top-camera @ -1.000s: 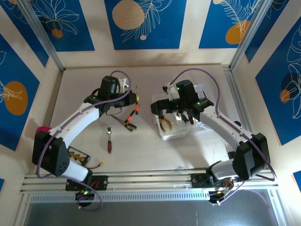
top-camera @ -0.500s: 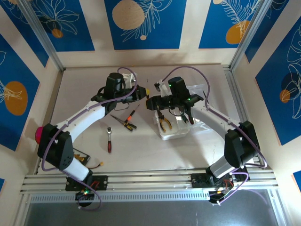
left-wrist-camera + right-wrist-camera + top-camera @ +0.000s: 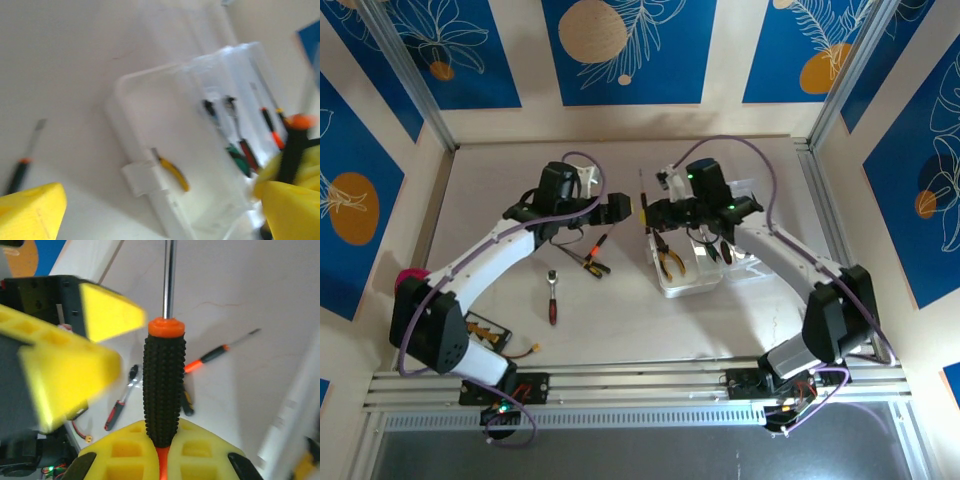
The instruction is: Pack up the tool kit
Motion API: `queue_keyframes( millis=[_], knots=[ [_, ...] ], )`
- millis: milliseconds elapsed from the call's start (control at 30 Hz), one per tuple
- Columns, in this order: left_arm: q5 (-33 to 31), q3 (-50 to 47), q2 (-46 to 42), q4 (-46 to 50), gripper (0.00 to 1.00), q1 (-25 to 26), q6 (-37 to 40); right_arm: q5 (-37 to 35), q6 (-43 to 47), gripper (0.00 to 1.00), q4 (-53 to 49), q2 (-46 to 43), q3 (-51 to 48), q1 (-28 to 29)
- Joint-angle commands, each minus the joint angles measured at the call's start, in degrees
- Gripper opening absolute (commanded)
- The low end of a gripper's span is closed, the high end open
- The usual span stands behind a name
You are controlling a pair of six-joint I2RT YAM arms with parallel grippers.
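Left hand [image 3: 623, 208]: released, fingers spread wide, holding nothing, above mid-desk. Right hand [image 3: 652, 213]: clenched on 1 screwdriver [image 3: 164, 385] by its black handle, shaft toward the far edge, just beside the left hand. Case [image 3: 702, 277]: open, on the desk [image 3: 500, 180] between centre and right edge, with yellow-handled pliers [image 3: 669, 263] inside. 1 ratchet [image 3: 552, 297] and 1 small screwdriver [image 3: 603, 241] lie loose left of the case.

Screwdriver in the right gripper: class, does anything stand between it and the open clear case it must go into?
Nothing visible. The right gripper holds the screwdriver just beside the clear case; the open left gripper stands on its other side, away from the case.
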State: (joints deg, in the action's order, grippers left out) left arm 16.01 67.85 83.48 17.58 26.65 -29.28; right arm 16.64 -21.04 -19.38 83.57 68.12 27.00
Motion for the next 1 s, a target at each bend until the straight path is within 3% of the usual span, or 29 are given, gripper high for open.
queue_keyframes(
  millis=[0,167,467,933,967],
  knots=[
    [-15.16,4.01,-3.47,14.56,1.00,-2.79,9.27,-5.70,6.05,0.00,-12.53,-5.92,-0.97,-5.16],
    [-20.82,1.51,-4.17,18.54,1.00,-5.35,11.13,-17.84,11.81,0.00,-24.69,-9.01,-2.46,-12.86],
    [-18.16,-2.64,-1.94,16.88,1.00,-5.74,10.48,-29.00,14.60,0.00,-28.96,-8.28,-5.10,-16.86],
    [-15.63,-3.38,0.71,15.64,1.00,-5.73,9.77,-32.20,15.85,0.00,-27.75,-6.74,-5.19,-16.50],
    [-15.58,-3.43,0.81,15.72,1.00,-5.74,9.77,-32.16,15.85,0.05,-27.64,-6.59,-5.19,-16.54]
  ],
)
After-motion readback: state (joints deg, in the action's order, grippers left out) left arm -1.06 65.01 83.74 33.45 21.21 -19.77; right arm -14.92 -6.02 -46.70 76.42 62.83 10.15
